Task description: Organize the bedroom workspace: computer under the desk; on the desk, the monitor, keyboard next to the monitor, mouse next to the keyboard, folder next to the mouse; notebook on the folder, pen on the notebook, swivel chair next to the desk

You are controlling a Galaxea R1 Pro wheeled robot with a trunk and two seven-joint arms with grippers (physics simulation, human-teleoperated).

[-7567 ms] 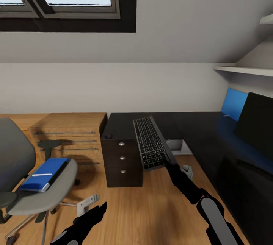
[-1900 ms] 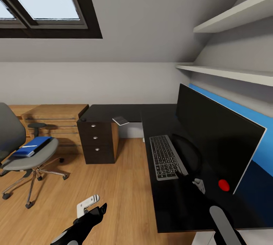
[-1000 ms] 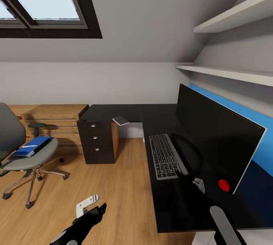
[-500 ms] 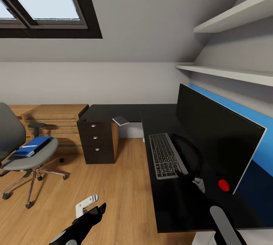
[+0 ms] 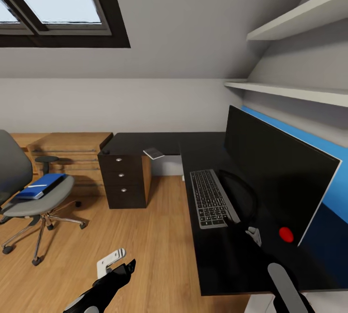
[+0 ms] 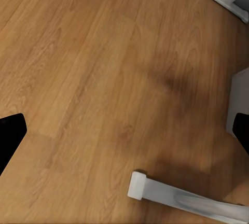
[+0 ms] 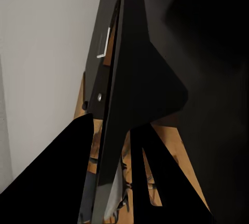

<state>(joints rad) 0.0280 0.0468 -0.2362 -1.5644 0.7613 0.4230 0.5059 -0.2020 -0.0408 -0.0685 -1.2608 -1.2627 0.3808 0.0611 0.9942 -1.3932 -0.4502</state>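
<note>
The blue folder [image 5: 37, 187] still lies on the swivel chair [image 5: 29, 197], left. Low at centre, the left end effector [image 5: 112, 264] hangs released over the floor. The keyboard [image 5: 211, 198], still airborne, is now just above the counter's [image 5: 227, 260] front edge beside the monitor [image 5: 275, 177]; the right end effector [image 5: 252, 234] still grasps its near end, so lowering it onto the desk comes next.

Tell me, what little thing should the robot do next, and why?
Probably lower the keyboard onto the desk, still gripped. The keyboard is still held tilted above the desk beside the monitor, while the folder waits on the swivel chair.
</note>
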